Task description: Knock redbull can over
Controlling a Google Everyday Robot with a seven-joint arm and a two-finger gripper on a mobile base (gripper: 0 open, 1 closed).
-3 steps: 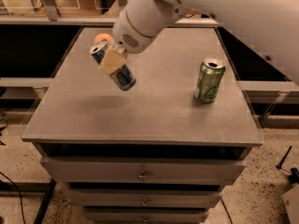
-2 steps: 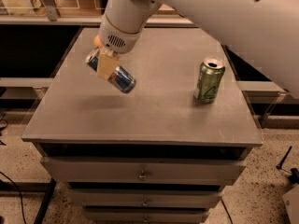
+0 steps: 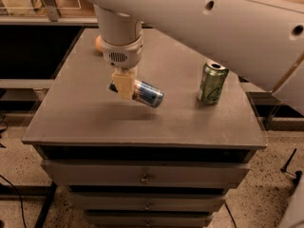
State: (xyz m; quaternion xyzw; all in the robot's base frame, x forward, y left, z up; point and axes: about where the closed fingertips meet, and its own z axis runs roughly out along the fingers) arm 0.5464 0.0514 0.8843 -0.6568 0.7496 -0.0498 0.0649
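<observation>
The redbull can (image 3: 148,93), slim and blue-and-silver, lies tilted almost flat in my gripper (image 3: 125,90), just above the grey table top (image 3: 85,118); its shadow falls on the table below it. The gripper hangs straight down from the white wrist (image 3: 119,51) over the left-middle of the table. One tan finger (image 3: 124,83) shows across the can's left end, and the fingers are shut on the can. The can's bottom end points right toward the green can.
A wider green can (image 3: 212,82) stands upright on the right side of the table. An orange object (image 3: 98,42) sits at the back, partly hidden behind the wrist. The big white arm (image 3: 223,27) spans the top right. Drawers (image 3: 142,175) are below the front edge.
The gripper has moved right and lower toward the table front with the can in it. The can has tipped closer to horizontal. The green can has not moved.
</observation>
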